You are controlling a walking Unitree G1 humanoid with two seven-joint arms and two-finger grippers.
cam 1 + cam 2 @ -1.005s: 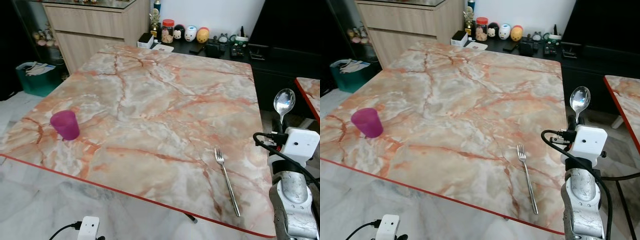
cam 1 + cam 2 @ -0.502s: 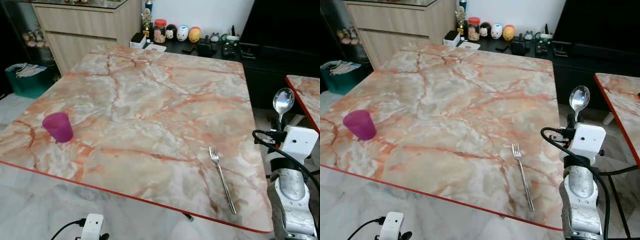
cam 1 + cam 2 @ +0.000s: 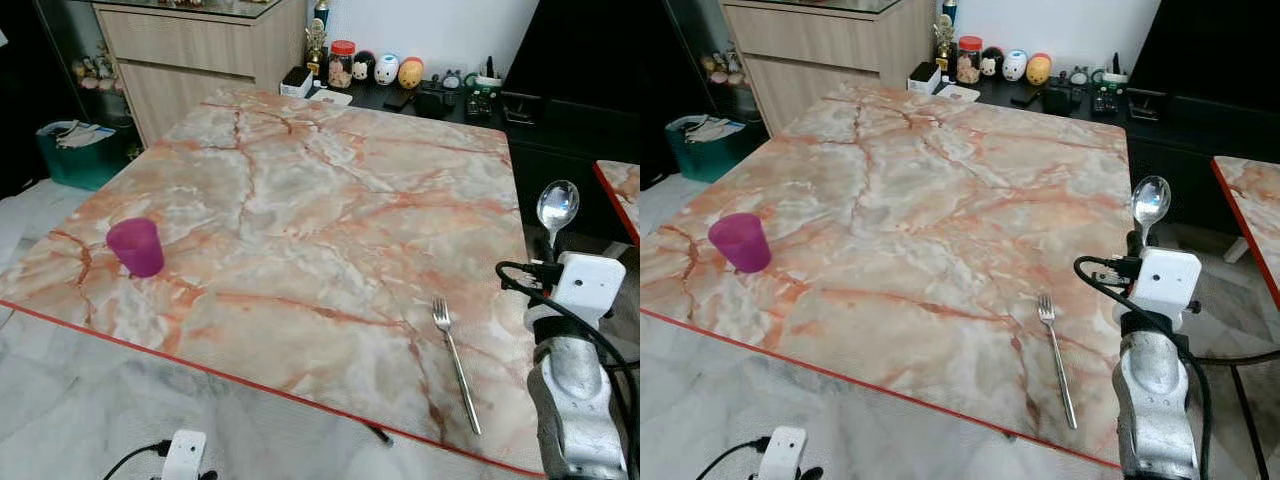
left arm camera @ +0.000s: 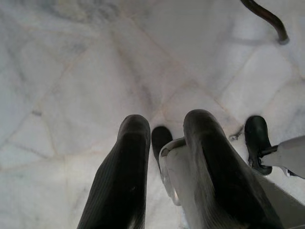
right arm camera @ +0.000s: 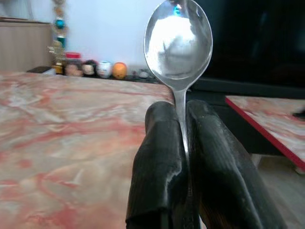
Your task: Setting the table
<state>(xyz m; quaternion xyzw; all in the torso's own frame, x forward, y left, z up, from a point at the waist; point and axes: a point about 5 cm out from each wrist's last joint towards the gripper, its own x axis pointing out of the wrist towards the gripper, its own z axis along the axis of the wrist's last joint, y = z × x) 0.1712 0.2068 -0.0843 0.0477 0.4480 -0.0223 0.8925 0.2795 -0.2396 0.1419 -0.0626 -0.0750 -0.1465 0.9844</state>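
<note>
Spoon [image 5: 178, 43] stands upright, bowl up, pinched between right fingers [image 5: 157, 162].

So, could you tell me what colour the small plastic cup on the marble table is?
Magenta-purple small plastic cup; clearest in the left eye view.

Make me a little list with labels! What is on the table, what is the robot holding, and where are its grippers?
table: marble table, pink and orange veins, red edge
cup: purple cup, upright, near the table's left edge
fork: fork lying flat near the table's right front corner, tines pointing away from the robot
spoon: spoon held upright, bowl on top
right gripper: right gripper shut on the spoon's handle, beside the table's right edge
left gripper: left gripper hanging low over the pale floor, holding nothing
</note>
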